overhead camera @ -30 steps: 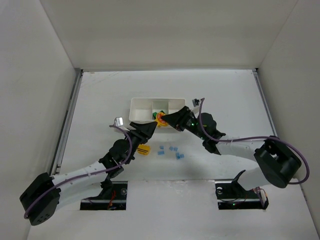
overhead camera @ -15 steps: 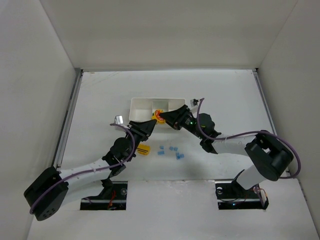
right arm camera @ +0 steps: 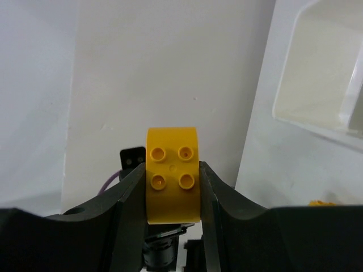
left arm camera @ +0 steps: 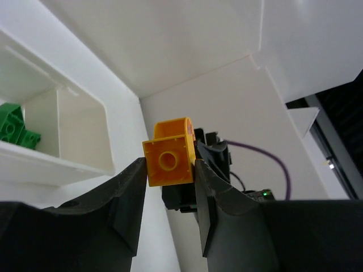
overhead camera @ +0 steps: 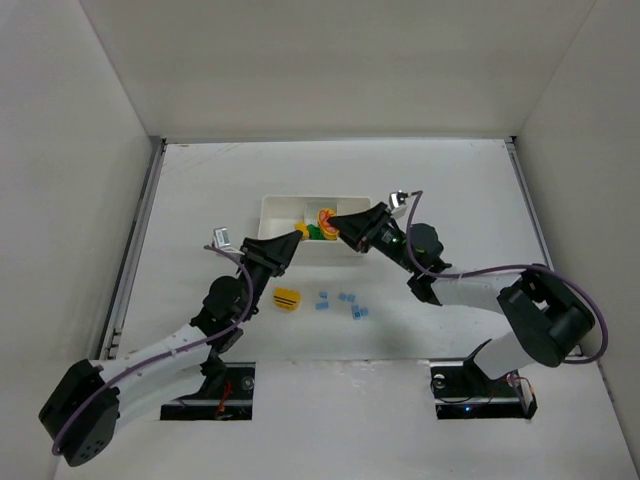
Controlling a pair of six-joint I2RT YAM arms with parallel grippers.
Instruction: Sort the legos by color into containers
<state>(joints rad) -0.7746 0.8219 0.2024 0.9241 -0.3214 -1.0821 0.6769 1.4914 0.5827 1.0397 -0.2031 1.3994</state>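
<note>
My right gripper [overhead camera: 338,224] is shut on a yellow-orange brick [overhead camera: 326,216] and holds it in the air over the white three-compartment tray [overhead camera: 280,207]. In the right wrist view the brick [right arm camera: 172,181] sits studs-up between the fingers [right arm camera: 127,192]. My left gripper [overhead camera: 296,235] is shut on a second yellow-orange brick just left of it, at the tray's front wall. In the left wrist view the second brick's underside [left arm camera: 168,156] shows between the tips of my left gripper [left arm camera: 169,170]. Green bricks [overhead camera: 312,232] lie in the tray; they also show in the left wrist view [left arm camera: 14,127].
Another yellow-orange brick [overhead camera: 287,299] lies on the table in front of the tray. Several tiny light blue bricks [overhead camera: 347,299] are scattered to its right. White walls enclose the table on three sides.
My right gripper has carried the yellow-orange brick from the tray's front edge up and back over the tray. My left gripper has shut on a second yellow-orange brick and moved up a little.
</note>
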